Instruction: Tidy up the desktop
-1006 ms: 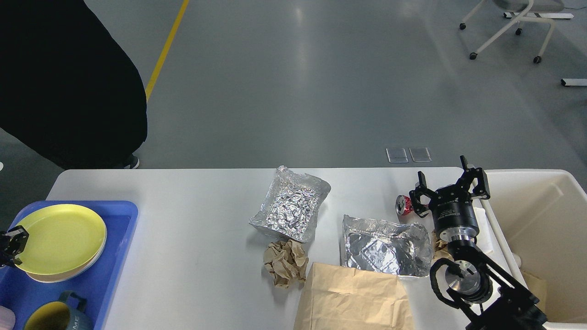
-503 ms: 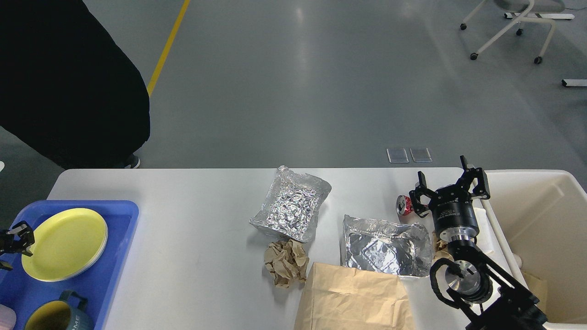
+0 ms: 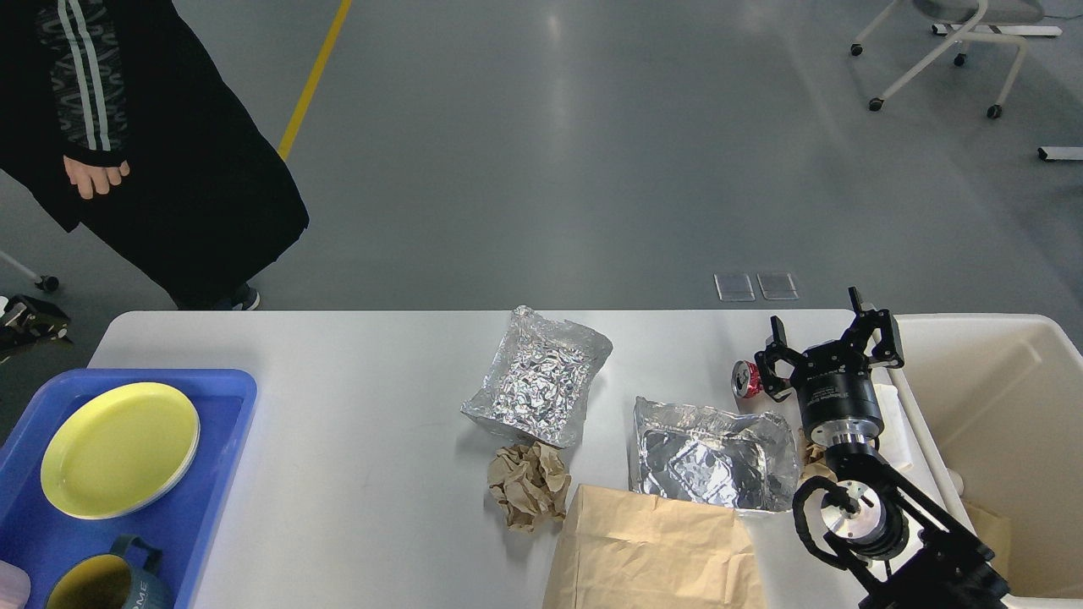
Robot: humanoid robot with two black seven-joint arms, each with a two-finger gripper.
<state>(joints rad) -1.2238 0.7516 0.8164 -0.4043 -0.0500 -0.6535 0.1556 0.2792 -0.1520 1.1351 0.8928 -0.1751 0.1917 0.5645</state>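
The white desktop holds two crumpled foil trays, one at the middle and one to its right. A crumpled brown paper ball lies below the first tray. A brown paper bag lies at the front edge. A red can lies on its side near the right end. My right gripper is open and empty, raised just right of the can. My left gripper is partly in view at the left edge.
A blue tray at the left holds a yellow plate and a dark mug. A cream-white bin stands at the right. A person in black stands behind the desk's left end.
My left gripper has risen at the left edge, leaving the yellow plate flat in the blue tray. The person has stepped back. My right arm has not moved.
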